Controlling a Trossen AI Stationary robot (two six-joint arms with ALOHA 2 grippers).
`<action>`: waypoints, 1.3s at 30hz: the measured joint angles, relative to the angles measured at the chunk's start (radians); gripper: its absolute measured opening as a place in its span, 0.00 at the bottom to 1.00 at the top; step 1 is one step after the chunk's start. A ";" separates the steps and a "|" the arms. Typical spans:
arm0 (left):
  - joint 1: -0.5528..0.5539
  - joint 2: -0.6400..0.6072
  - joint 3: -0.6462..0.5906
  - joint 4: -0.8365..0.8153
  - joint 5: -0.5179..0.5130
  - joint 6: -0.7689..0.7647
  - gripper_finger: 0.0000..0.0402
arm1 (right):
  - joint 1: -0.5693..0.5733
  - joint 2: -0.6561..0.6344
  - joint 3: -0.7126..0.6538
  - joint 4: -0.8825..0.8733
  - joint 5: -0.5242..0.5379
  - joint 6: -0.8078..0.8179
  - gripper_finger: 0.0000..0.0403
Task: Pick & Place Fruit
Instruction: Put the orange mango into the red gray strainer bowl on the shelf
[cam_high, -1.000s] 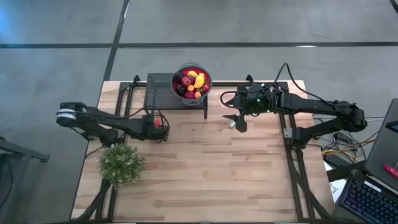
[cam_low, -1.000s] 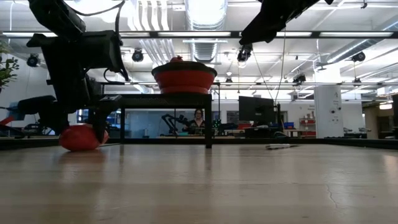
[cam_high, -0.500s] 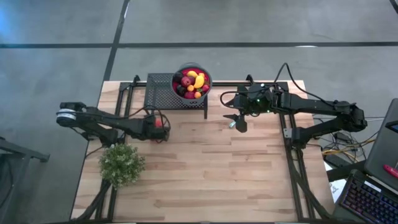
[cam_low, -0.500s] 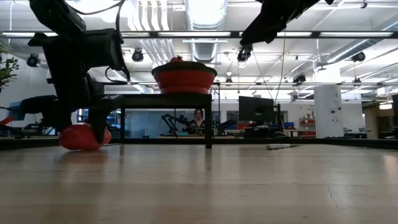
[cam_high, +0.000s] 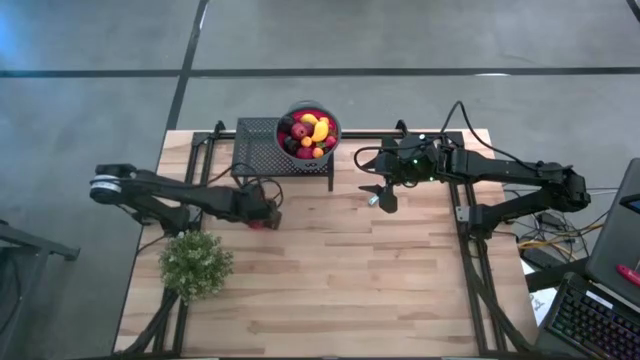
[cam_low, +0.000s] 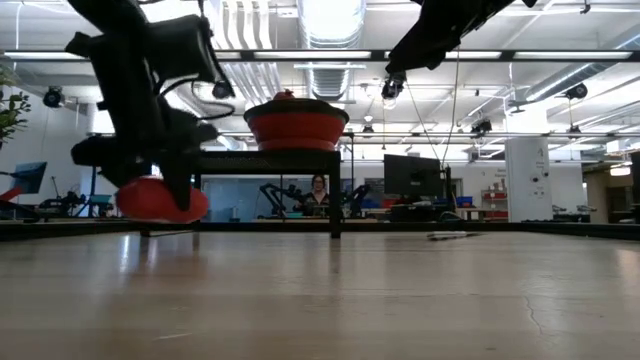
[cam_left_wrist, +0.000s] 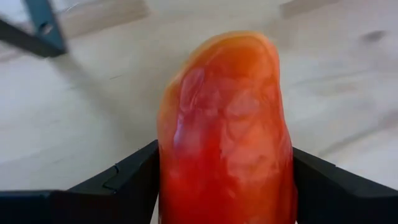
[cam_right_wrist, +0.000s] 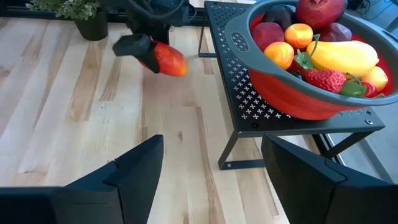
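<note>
A light wooden table (cam_high: 330, 280) made of butcher-block planks fills the middle of the scene. At its far edge stands a black perforated metal stand (cam_high: 262, 145) on thin legs, and on it sits a bowl (cam_low: 296, 127), red outside with a grey rim. Near the table's left edge is a bushy green plant (cam_high: 195, 263) in a dark pot. Around the table lies a grey floor (cam_high: 420, 40) crossed by dark lines. At the right edge a keyboard (cam_high: 590, 325) with lit keys shows. In the low view, a person (cam_low: 319, 192) sits far back in the room among monitors (cam_low: 412, 176).

Grey concrete floor (cam_high: 420, 35), fluorescent ceiling lights (cam_low: 330, 15)
</note>
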 joint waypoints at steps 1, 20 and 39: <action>-0.001 -0.006 0.009 0.000 0.003 0.019 0.72 | 0.000 0.000 0.000 0.000 0.000 0.001 0.67; -0.027 -0.179 0.075 0.567 0.009 0.584 0.72 | 0.001 0.000 0.000 0.015 -0.015 0.103 0.61; -0.026 -0.179 0.075 1.167 0.046 1.230 0.72 | 0.003 0.028 -0.017 0.513 -0.267 0.146 0.62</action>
